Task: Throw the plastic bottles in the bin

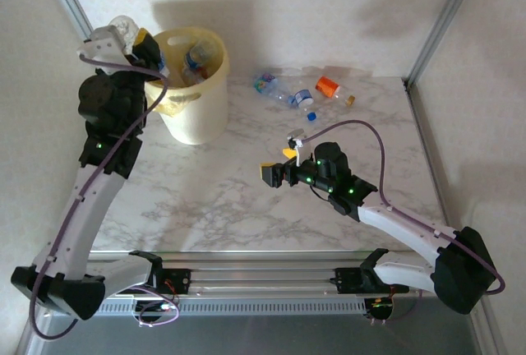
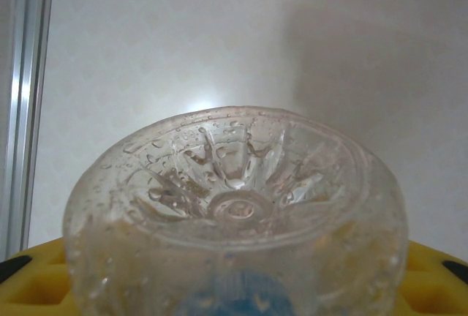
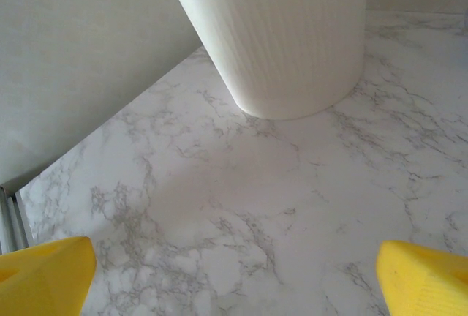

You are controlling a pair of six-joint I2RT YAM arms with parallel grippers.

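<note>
Left hand (image 1: 134, 41) clenched on clear bottle (image 2: 234, 213) at bin (image 1: 201, 112) left rim; right hand (image 1: 278, 163) released, empty, above table (image 1: 214, 199); loose bottles (image 1: 300, 92) at far side

The left arm (image 1: 82, 207) and right arm (image 1: 403, 225) match: white shells, chunky black joint housings, tiny green LEDs (image 1: 351, 191), a purple cable (image 1: 380, 145) along each. Finger pads (image 3: 44, 276) are bright yellow. Bases sit on a silver rail (image 1: 263, 277), nearer than the bin (image 1: 201, 108).
</note>
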